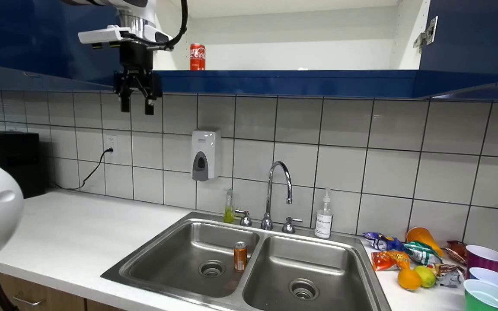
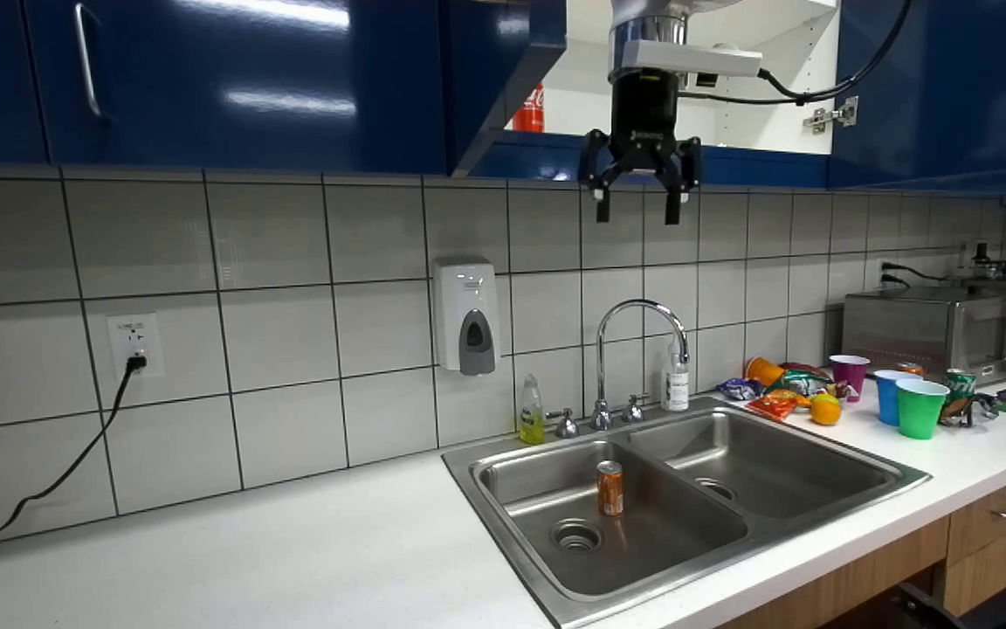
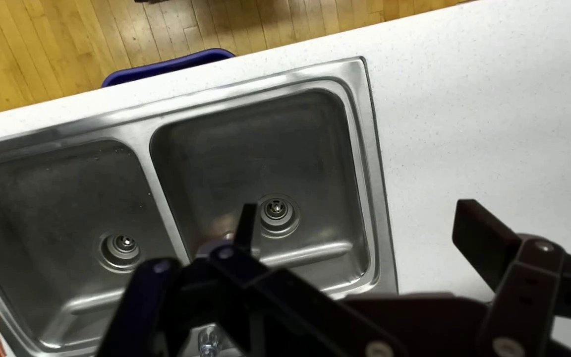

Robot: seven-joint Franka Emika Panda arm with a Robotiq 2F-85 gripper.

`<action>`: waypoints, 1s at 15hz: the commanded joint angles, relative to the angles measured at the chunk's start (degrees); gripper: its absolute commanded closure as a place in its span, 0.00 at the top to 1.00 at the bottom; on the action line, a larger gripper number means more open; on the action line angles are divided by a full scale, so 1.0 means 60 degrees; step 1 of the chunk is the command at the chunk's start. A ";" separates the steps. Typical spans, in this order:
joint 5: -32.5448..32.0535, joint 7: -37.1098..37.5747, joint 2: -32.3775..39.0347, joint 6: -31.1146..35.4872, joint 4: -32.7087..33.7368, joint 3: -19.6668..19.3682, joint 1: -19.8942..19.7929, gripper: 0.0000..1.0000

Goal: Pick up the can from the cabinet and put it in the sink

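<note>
A red can [image 1: 197, 57] stands in the open cabinet [image 1: 292, 82]; it is partly hidden by the cabinet door in an exterior view [image 2: 529, 112]. An orange can [image 1: 240, 257] stands upright in one basin of the steel sink [image 1: 180, 263], beside the drain and near the divider. It also shows in an exterior view [image 2: 609, 489]; in the wrist view it is mostly hidden behind a finger. My gripper [image 1: 137, 107] is open and empty, fingers pointing down, high above the counter and sink. In the wrist view its fingers [image 3: 360, 223] are wide apart, with the sink and counter far below.
A curved faucet [image 1: 270, 190] rises behind the sink with soap bottles beside it. A soap dispenser [image 2: 466, 316] hangs on the tiled wall. Open cabinet doors [image 2: 503, 87] flank the shelf. Snack bags, fruit and cups [image 2: 920, 408] stand right of the sink.
</note>
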 commanded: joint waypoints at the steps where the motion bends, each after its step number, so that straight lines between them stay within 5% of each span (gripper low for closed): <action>1: -0.0069 -0.0580 0.0149 -0.0496 0.0588 -0.0210 0.0058 1.00; 15: -0.0485 -0.1034 0.0817 -0.1225 0.2252 -0.0336 0.0049 1.00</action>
